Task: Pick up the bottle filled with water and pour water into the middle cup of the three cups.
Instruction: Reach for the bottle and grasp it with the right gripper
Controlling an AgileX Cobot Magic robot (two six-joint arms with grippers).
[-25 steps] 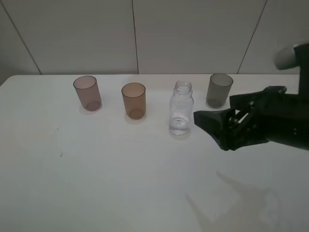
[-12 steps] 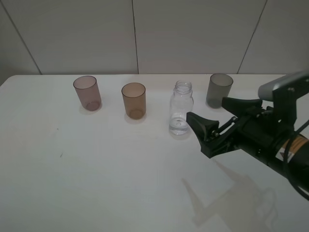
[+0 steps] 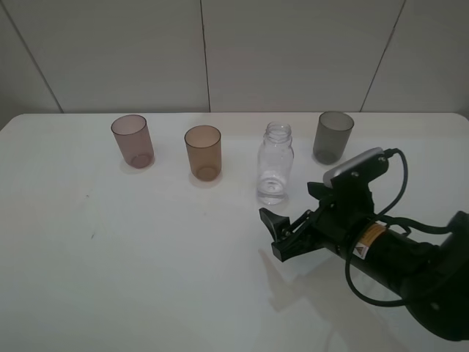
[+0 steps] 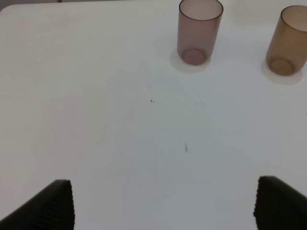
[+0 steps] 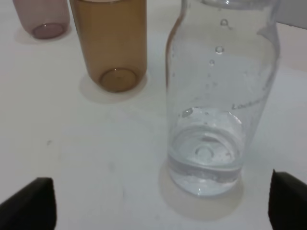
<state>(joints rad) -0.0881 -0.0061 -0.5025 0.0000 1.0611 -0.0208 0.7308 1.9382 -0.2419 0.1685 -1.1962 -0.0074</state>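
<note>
The clear bottle (image 3: 275, 163), capless with a little water at its bottom, stands upright on the white table (image 3: 146, 279) between the amber-brown middle cup (image 3: 203, 152) and the dark grey cup (image 3: 333, 136). The pinkish-mauve cup (image 3: 133, 141) stands furthest left. My right gripper (image 3: 291, 204) is open and empty, low over the table just in front of the bottle. In the right wrist view the bottle (image 5: 220, 96) stands ahead of the open gripper (image 5: 160, 199), with the amber cup (image 5: 110, 43) beside it. My left gripper (image 4: 165, 196) is open and empty, well short of the mauve cup (image 4: 199, 31) and amber cup (image 4: 288, 40).
A pale panelled wall (image 3: 293, 51) rises behind the table's far edge. The right arm's black body and cable (image 3: 396, 253) lie over the table's front right. A few small dark specks (image 4: 186, 148) mark the table top.
My right gripper has moved left and down, from beside the bottle's right to low over the table in front of it. The bottle and cups have not moved.
</note>
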